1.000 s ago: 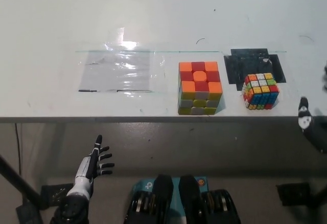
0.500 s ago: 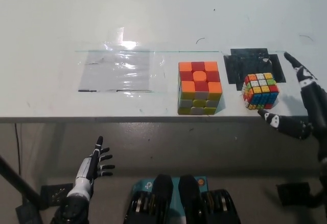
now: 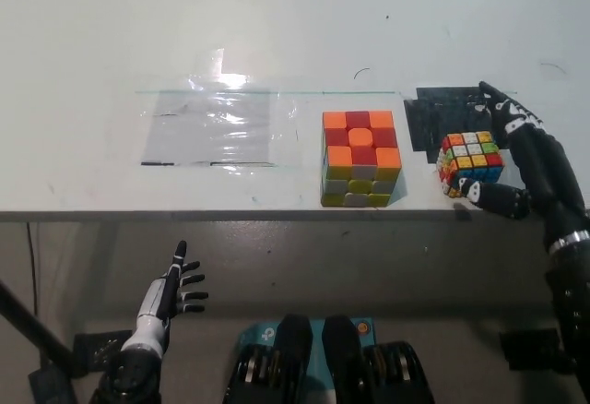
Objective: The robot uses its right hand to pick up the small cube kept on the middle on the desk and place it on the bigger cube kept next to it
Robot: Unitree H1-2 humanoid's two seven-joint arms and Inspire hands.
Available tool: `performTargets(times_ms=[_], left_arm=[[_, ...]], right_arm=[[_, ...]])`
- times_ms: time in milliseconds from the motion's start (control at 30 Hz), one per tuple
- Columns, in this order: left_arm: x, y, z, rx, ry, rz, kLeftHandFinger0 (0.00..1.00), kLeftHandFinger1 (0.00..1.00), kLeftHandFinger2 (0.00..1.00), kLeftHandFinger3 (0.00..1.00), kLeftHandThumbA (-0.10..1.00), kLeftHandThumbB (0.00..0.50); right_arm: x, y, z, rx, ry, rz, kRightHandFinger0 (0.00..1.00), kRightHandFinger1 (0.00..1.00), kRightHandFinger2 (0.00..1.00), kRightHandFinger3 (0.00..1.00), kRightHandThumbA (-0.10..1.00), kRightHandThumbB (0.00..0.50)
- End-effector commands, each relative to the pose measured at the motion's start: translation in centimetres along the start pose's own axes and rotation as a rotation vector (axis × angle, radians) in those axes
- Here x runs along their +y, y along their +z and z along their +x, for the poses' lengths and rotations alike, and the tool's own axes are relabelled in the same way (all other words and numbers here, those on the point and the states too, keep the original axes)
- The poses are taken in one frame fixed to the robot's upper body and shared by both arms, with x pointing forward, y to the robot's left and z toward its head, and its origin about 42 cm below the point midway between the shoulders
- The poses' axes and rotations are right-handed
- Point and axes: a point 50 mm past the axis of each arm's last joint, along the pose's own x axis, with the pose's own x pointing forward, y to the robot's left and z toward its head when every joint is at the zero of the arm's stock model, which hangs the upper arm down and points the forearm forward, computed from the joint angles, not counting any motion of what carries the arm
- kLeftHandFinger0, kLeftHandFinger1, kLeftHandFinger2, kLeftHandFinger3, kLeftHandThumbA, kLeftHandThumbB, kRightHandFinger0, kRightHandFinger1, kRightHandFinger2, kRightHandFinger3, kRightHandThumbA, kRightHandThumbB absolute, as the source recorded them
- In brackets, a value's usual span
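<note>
The small multicoloured cube [image 3: 469, 163] sits near the table's front edge, on the right, partly over a black patch [image 3: 442, 113]. Left of it stands the bigger cube [image 3: 360, 158], orange and red on top, yellow and white in front. My black right hand [image 3: 514, 160] is open and wrapped around the small cube's right side: long fingers reach behind it and the thumb sits at its front lower corner. Whether the fingers touch the cube is unclear. My white left hand [image 3: 166, 298] rests open below the table edge at the lower left.
The white table [image 3: 277, 35] fills the upper picture; its front edge runs at about y 270. A clear plastic sheet [image 3: 214, 127] lies taped left of the bigger cube.
My right hand has moved left and in, from beside the table's right edge to around the small cube. Both cubes and my left hand have stayed put.
</note>
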Motion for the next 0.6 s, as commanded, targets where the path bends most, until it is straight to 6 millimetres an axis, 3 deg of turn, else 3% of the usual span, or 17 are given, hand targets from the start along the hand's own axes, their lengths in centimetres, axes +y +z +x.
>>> performTargets(times_ms=[0,100,200,567], left_arm=[[0.5,1.8,0.7,-0.066,0.007,0.009,0.68,0.67,0.78,0.81,1.00,0.144],[0.6,1.8,0.8,-0.072,0.005,0.015,0.69,0.67,0.79,0.83,1.00,0.174],[0.6,2.2,0.8,-0.060,0.013,0.017,0.71,0.69,0.81,0.84,1.00,0.165],[0.6,2.7,1.2,-0.081,0.003,0.005,0.68,0.67,0.78,0.82,1.00,0.173]], right_arm=[[-1.5,1.0,1.9,-0.077,-0.029,-0.070,1.00,1.00,1.00,1.00,0.76,0.489],[-1.2,0.5,2.5,-0.073,-0.011,-0.083,1.00,1.00,1.00,1.00,0.72,0.480],[-0.8,0.0,3.3,-0.064,0.003,-0.095,1.00,1.00,1.00,1.00,0.74,0.500],[1.1,-0.3,4.6,-0.028,0.044,-0.091,1.00,1.00,1.00,1.00,0.73,0.488]])
